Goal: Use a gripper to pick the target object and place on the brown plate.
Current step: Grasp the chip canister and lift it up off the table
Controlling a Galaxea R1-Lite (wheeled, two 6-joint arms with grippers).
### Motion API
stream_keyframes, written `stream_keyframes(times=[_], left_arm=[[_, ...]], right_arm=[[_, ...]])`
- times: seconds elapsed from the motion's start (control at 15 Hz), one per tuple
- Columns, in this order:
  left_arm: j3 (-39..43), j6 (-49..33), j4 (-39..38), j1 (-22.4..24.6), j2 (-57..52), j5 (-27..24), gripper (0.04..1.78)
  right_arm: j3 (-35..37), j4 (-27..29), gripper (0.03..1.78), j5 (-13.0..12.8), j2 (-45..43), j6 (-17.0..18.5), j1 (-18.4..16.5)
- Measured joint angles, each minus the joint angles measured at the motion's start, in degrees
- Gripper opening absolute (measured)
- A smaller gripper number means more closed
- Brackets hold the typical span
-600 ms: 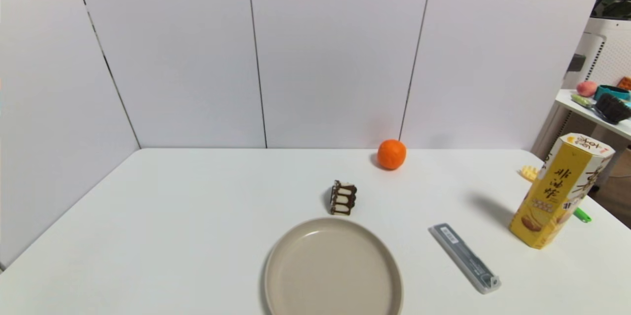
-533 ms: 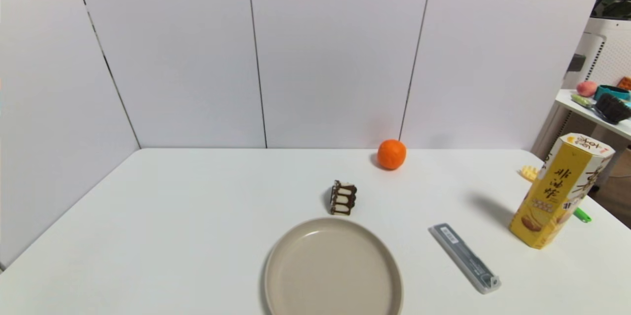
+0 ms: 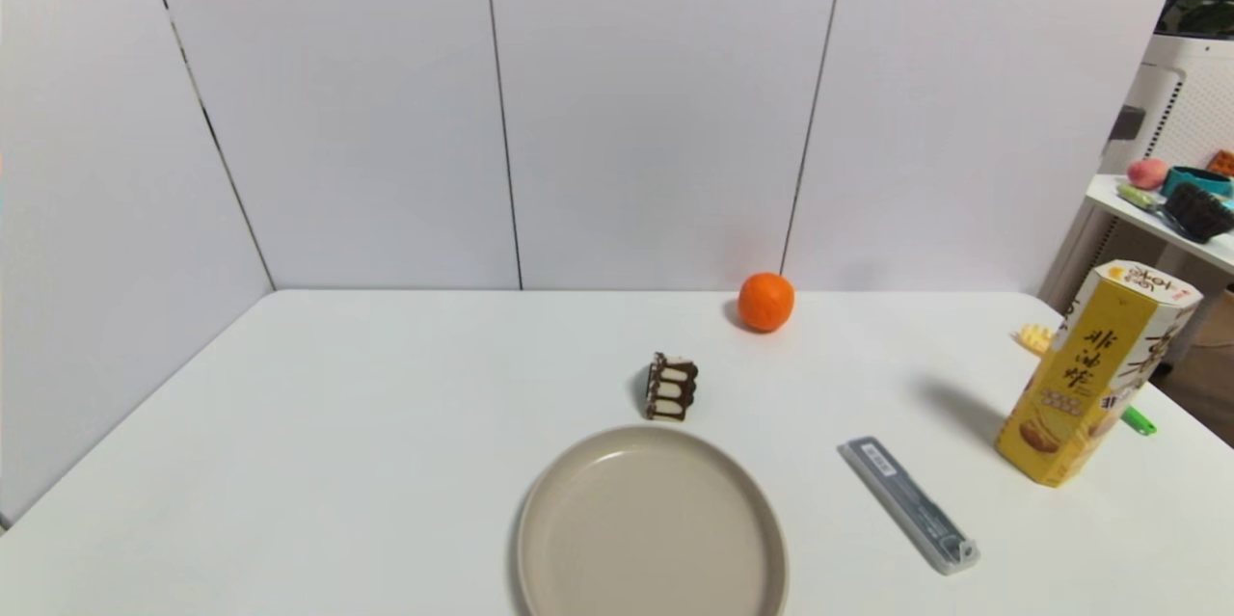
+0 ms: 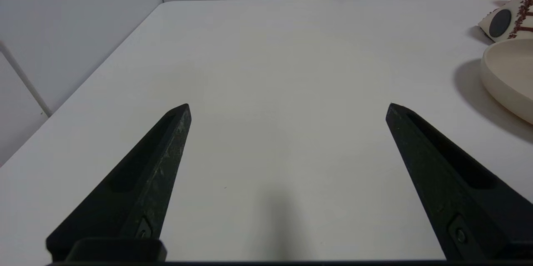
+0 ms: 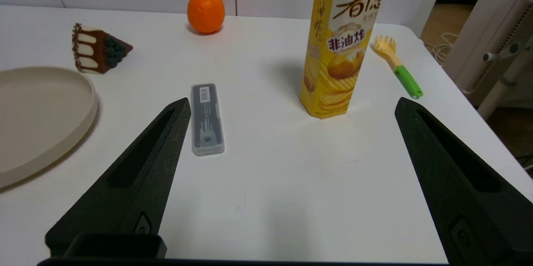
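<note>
The tall yellow hexagonal snack box [image 3: 1094,375] stands upright near the table's right edge; it also shows in the right wrist view [image 5: 339,45]. The beige plate [image 3: 652,524] lies empty at the front middle, and its rim shows in the right wrist view [image 5: 89,103] and the left wrist view [image 4: 506,78]. Neither gripper shows in the head view. My right gripper [image 5: 291,105] is open and empty over bare table, short of the box. My left gripper [image 4: 288,108] is open and empty over bare table left of the plate.
A flat grey case [image 3: 908,504] lies between plate and box. A chocolate cake slice [image 3: 670,387] sits behind the plate, an orange [image 3: 766,302] near the back wall. A yellow fork with a green handle [image 5: 397,64] lies behind the box. A side table [image 3: 1162,216] stands at the right.
</note>
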Motion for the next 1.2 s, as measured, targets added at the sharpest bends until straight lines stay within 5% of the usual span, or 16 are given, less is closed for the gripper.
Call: stream_keyframes(times=[0.47,0.67,1.07,1.2], left_arm=[[0.0,0.0,0.0,0.0,0.0,0.0,1.69],[0.0,0.0,0.0,0.0,0.0,0.0,1.69],[0.0,0.0,0.0,0.0,0.0,0.0,1.69],[0.0,0.0,0.0,0.0,0.0,0.0,1.69]], right_arm=[[-17.5,0.3,1.69,-7.0,30.5,4.9,-3.5],[-20.4,0.0,1.69,-7.5,38.5,4.9,-5.1],[-22.2,-0.4,1.69,-6.8,47.5,-5.0,-8.9],[-22.9,-0.4,1.69,-6.1,49.7,-5.8,-9.2]])
